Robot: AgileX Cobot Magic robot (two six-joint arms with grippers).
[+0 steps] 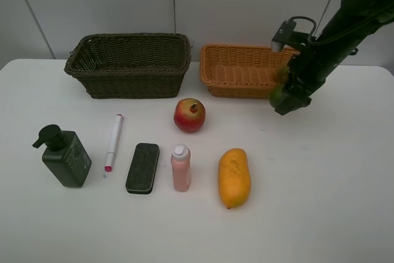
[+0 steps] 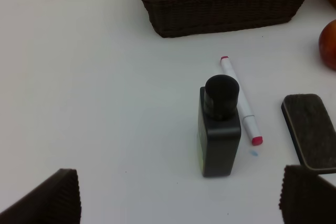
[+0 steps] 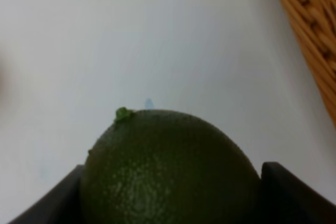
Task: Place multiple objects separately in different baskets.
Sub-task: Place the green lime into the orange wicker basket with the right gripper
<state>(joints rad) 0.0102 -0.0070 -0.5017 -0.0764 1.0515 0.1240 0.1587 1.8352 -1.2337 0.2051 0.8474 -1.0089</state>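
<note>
Bright, even light leaves only faint soft shadows, and the lime in the right gripper looks blurred.

The right gripper is clamping the lime near the table's far edge while the left gripper is hanging wide open.

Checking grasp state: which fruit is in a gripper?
The green lime, clamped in the right gripper; the pomegranate and mango lie untouched on the table.
</note>
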